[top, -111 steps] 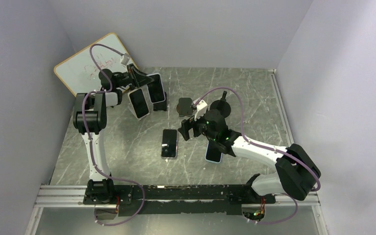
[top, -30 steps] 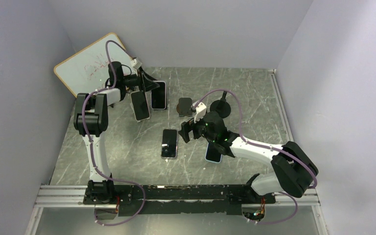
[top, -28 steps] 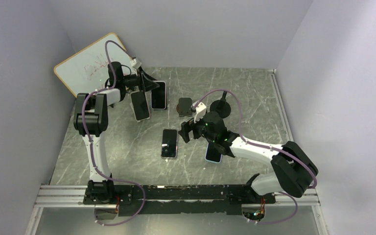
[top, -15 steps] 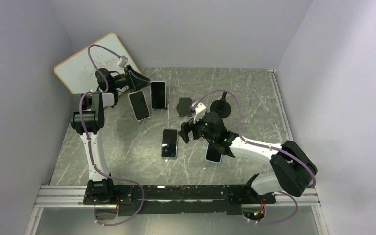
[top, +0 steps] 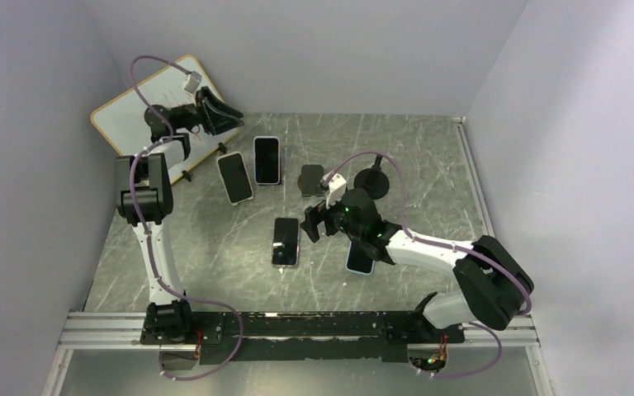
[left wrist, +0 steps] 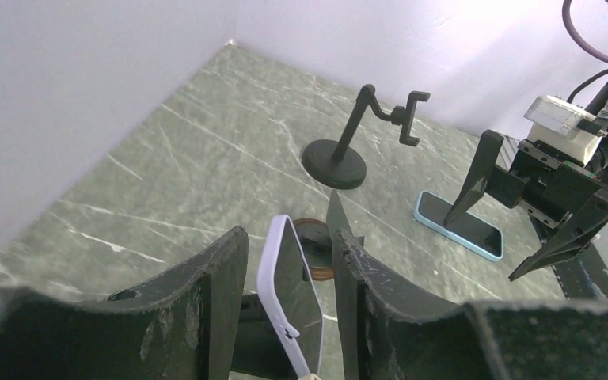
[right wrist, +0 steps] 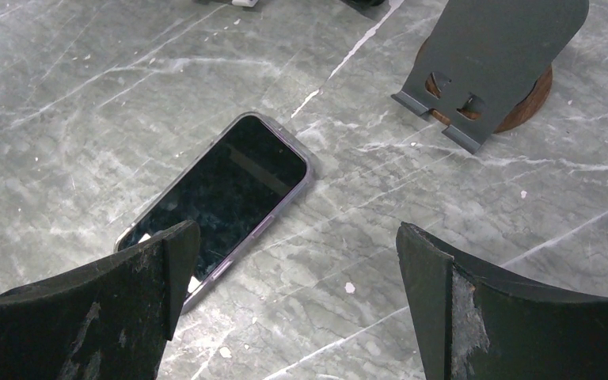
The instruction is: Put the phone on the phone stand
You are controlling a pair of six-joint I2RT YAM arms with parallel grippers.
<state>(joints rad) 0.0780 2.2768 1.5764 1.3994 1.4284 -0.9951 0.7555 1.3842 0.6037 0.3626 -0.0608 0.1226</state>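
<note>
A lilac-cased phone (top: pixel 266 159) (left wrist: pixel 293 309) stands propped on a dark phone stand (left wrist: pixel 241 340) at the back left of the table. My left gripper (top: pixel 224 118) (left wrist: pixel 289 237) hangs open behind it, well apart from it, near the whiteboard. In the left wrist view the phone shows in the gap between the fingers, touching neither. My right gripper (top: pixel 314 221) (right wrist: pixel 297 301) is wide open and empty just above the table. A clear-cased phone (top: pixel 286 241) (right wrist: pixel 222 194) lies flat to its left, and an empty wood-based phone stand (top: pixel 311 179) (right wrist: pixel 491 63) is just beyond it.
Another phone (top: pixel 234 176) leans upright beside the lilac one. A blue phone (top: pixel 361 259) (left wrist: pixel 457 224) lies flat under the right arm. A black clamp stand on a round base (top: pixel 371 181) (left wrist: pixel 364 134) is at the back. A whiteboard (top: pixel 128 124) leans in the back left corner.
My left gripper has let go of the lilac phone and pulled up and back to the left, toward the whiteboard. The phone stays propped up. The right arm has barely moved.
</note>
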